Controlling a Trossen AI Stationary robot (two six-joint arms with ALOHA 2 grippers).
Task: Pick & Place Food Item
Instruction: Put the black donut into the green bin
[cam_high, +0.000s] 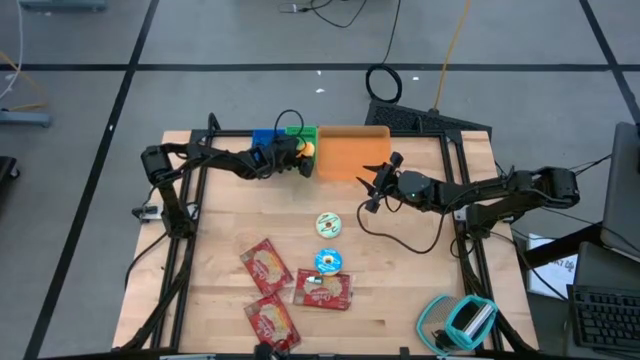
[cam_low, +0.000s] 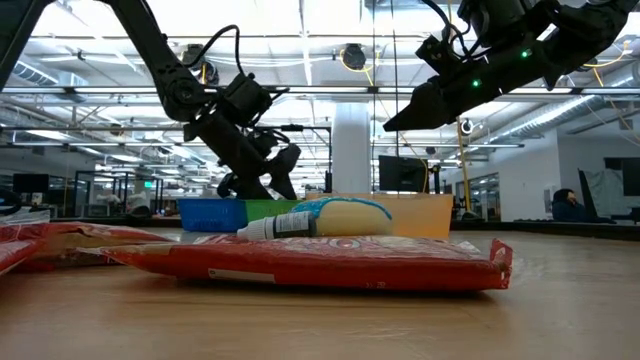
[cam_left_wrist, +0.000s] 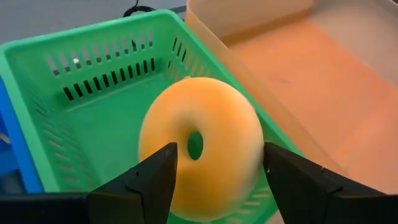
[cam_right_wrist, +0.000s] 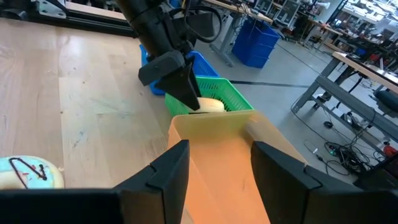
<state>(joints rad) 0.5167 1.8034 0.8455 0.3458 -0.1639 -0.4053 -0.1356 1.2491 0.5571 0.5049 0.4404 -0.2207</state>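
Note:
A yellow-orange donut (cam_left_wrist: 199, 152) sits between the fingers of my left gripper (cam_left_wrist: 217, 180), over the green basket (cam_left_wrist: 93, 118) at the table's far edge. In the right wrist view the donut (cam_right_wrist: 208, 106) shows at the height of the basket's rim (cam_right_wrist: 233, 102). My left gripper (cam_high: 300, 152) is not yet shut on it. My right gripper (cam_right_wrist: 214, 168) hangs open above the orange bin (cam_high: 350, 155), with nothing between its fingers. My left gripper is open around the donut at its outer rim, one finger on each opposite side (cam_left_wrist: 155, 146). The fingers come slanting down from the table's left side. The donut stands on edge with its hole facing back along the fingers. Whether it touches the basket I cannot tell.
A blue basket (cam_high: 265, 137) stands left of the green one. Three red packets (cam_high: 265, 265) and two round food items (cam_high: 329, 224) lie on the wooden table's middle and near part. A teal object (cam_high: 465, 318) lies at the near right corner.

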